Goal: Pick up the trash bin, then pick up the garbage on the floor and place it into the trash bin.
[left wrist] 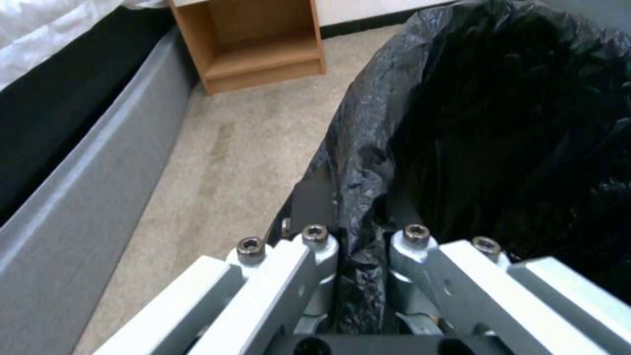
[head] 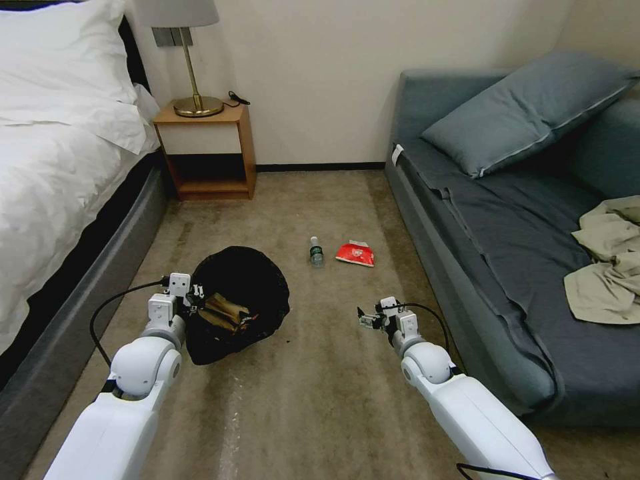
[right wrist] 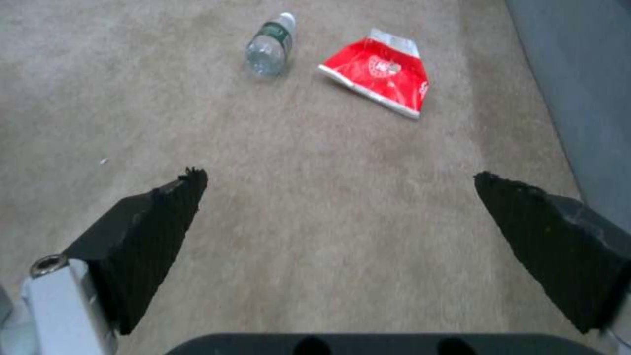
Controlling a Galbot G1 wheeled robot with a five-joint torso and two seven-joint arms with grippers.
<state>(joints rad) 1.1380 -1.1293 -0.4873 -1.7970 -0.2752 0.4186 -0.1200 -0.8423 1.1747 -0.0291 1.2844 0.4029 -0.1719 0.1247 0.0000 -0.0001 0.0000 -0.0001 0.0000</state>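
Holding the small round trash bin [head: 240, 303] with its glossy black plastic liner by the rim, the left gripper [head: 192, 298] is clamped there; tan and yellow-brown wrappers lie inside. The right gripper [head: 368, 319] hangs spread above carpet, so collecting seems underway: next, reaching forward to the small clear green-labelled bottle [right wrist: 268, 44] or red foil packet [right wrist: 380, 76].

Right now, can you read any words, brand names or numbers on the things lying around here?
No text can be read.
Red packet: white marks and a round emblem, too blurred to read.
Small clear bottle: green label, lettering too small to make out.
Wrappers inside the trash bin: no legible print.
White tag on the sofa edge: too small to tell.
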